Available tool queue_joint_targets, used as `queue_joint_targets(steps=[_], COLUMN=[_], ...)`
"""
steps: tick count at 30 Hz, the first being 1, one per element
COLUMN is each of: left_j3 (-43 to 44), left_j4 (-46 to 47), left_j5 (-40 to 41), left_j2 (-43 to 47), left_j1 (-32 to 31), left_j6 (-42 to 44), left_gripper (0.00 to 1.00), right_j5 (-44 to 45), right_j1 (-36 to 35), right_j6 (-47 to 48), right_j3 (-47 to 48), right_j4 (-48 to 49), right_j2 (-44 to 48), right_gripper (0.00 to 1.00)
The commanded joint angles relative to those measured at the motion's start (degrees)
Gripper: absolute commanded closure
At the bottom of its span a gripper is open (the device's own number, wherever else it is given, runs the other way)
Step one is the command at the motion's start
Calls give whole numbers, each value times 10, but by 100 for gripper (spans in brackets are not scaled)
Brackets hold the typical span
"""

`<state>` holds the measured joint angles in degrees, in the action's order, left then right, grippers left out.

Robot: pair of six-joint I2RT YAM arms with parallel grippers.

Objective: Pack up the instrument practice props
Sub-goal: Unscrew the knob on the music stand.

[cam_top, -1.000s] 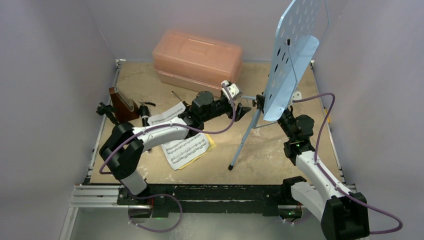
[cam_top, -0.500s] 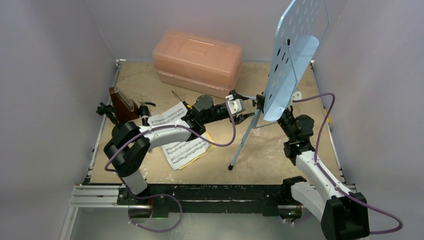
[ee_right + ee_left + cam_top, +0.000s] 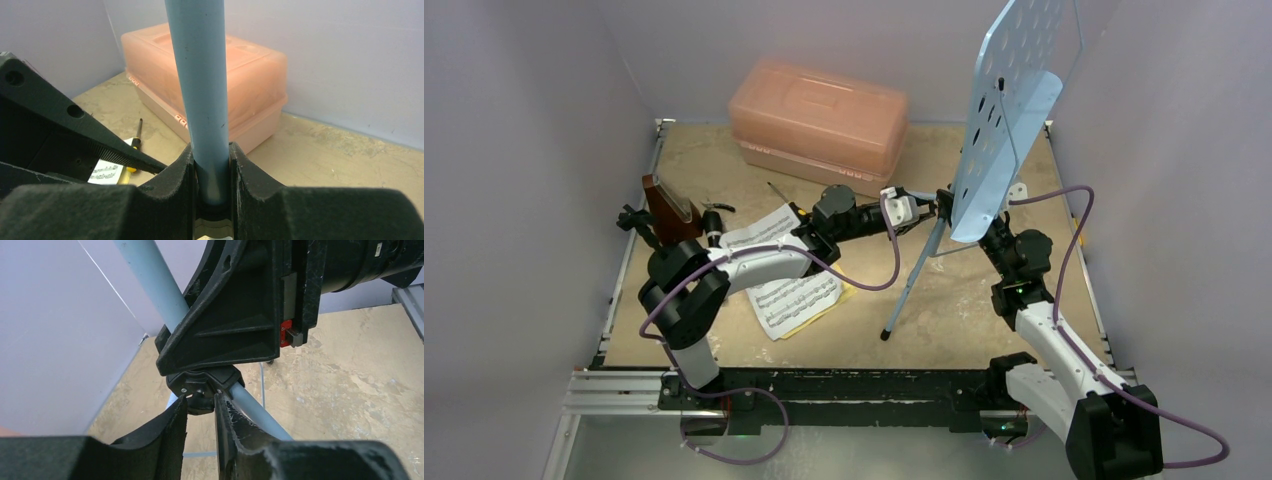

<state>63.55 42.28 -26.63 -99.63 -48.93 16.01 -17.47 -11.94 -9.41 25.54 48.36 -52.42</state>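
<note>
The light-blue perforated music stand stands tilted on its tripod at the right. My right gripper is shut on its blue pole, just below and behind the desk plate. My left gripper reaches across to the stand's black collar. Its fingertips press on both sides of a small black knob under that collar. White and yellow sheet-music pages lie under the left arm. The brown metronome stands at the far left, with a black pipe beside it.
A translucent pink case sits closed at the back centre. A thin screwdriver lies in front of it. The tripod's legs spread over the tan table. Purple walls close in on three sides.
My left gripper has turned and moved right to the stand's collar, and its jaws have narrowed onto the knob. The right arm and stand have held still.
</note>
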Motion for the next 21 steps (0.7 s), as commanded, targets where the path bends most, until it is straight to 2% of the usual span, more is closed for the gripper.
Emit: queue_joint_targets(steps=[1, 6, 9, 11, 15, 19, 21], left_j3=[23, 41, 60, 75, 101, 112, 106], left_j4=[0, -25, -41, -56, -92, -134, -133], left_j5=[-18, -11, -15, -19, -3, 34, 36], left_j2=[-2, -1, -3, -6, -13, -20, -15], left_j1=[-3, 2, 10, 16, 22, 22, 22], left_j6=[-26, -90, -151, -201, -269, -275, -270], left_gripper=[78, 88, 95, 97, 95, 89, 83], right_j5=[-26, -28, -27, -27, -28, -29, -29], right_j1=[-7, -7, -8, -7, -7, -8, -7], right_j6=[-76, -77, -77, -76, -77, -78, -77], right_j3=[18, 19, 18, 19, 19, 19, 19], right_j4=[6, 6, 6, 5, 5, 5, 5], right_j2=[8, 9, 9, 10, 11, 11, 11], right_gripper=[94, 94, 94, 94, 94, 94, 94])
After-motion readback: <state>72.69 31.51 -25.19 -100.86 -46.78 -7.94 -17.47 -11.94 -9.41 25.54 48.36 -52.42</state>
